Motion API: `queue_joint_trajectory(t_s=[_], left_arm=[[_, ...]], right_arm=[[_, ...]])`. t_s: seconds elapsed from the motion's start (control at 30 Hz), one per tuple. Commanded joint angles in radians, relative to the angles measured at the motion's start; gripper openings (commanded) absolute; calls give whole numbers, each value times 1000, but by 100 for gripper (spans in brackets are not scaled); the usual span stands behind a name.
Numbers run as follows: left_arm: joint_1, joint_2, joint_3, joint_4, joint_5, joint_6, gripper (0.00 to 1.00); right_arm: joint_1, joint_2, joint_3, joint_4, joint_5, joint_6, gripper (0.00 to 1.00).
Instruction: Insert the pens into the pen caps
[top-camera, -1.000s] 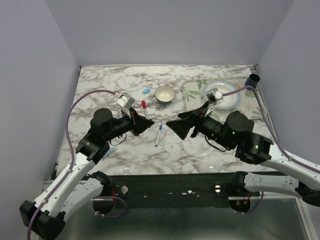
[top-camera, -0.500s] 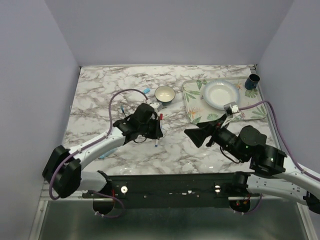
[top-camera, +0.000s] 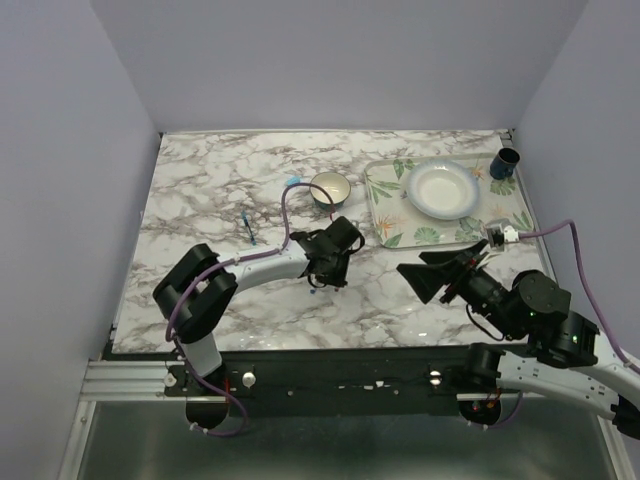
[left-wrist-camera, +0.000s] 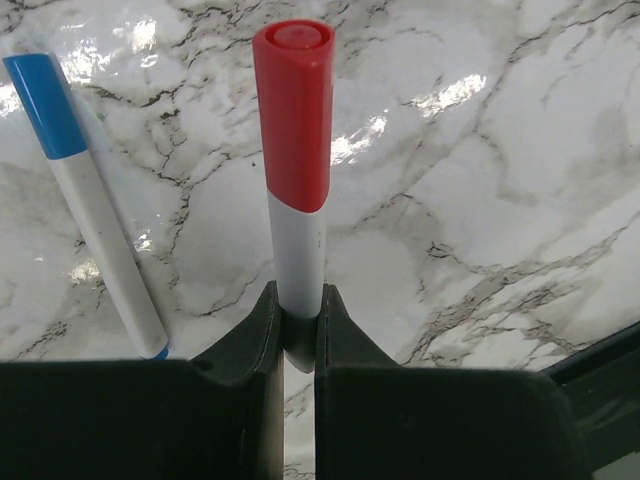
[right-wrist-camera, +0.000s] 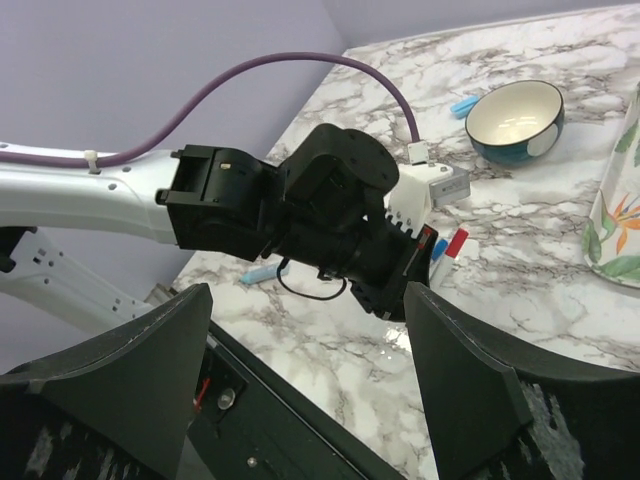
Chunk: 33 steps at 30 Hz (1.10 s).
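Swinging in from the left side, your left arm is now reaching across to the middle of the table (top-camera: 200, 180), while your right arm is drawing back off the tray toward the near right edge; that is pulling the two grippers apart rather than together. Farthest left, a thin blue piece (top-camera: 248, 228) is lying alone on the marble, too small to tell whether it is a pen or a cap; next, your left gripper (left-wrist-camera: 297, 305) is clamping the white barrel of the red pen (left-wrist-camera: 296, 250), whose red cap (left-wrist-camera: 293, 110) is already sitting over the far end, so this one is looking finished and probably only needing to be put down; just beside it the blue pen (left-wrist-camera: 100, 240) is lying flat on the table, a blue sleeve on its far end, untouched by the jaws. Further back, a loose blue cap (top-camera: 293, 181) is waiting beside the bowl (top-camera: 330, 187); the tray (top-camera: 385, 215) is sitting right of that; farthest right, your right gripper (top-camera: 415, 278) is hanging with jaws spread wide and holding nothing, so it is looking free to fetch that cap.
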Motion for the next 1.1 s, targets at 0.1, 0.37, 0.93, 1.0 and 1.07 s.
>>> queue_joint_trajectory(t_s=[0.1, 0.37, 0.93, 1.0, 1.07], left_arm=[[-17, 64, 4, -57, -62, -48, 12], [-26, 58, 8, -62, -61, -59, 32], [15, -178, 133, -201, -259, -160, 52], [56, -219, 165, -262, -335, -229, 54], [149, -249, 172, -359, -361, -364, 63]], right_arm=[[2, 6, -4, -49, 31, 6, 85], [2, 9, -19, -50, 34, 19, 85], [2, 18, -45, -47, 30, 39, 85], [2, 19, -50, -46, 27, 43, 85], [2, 21, -59, -44, 21, 48, 85]])
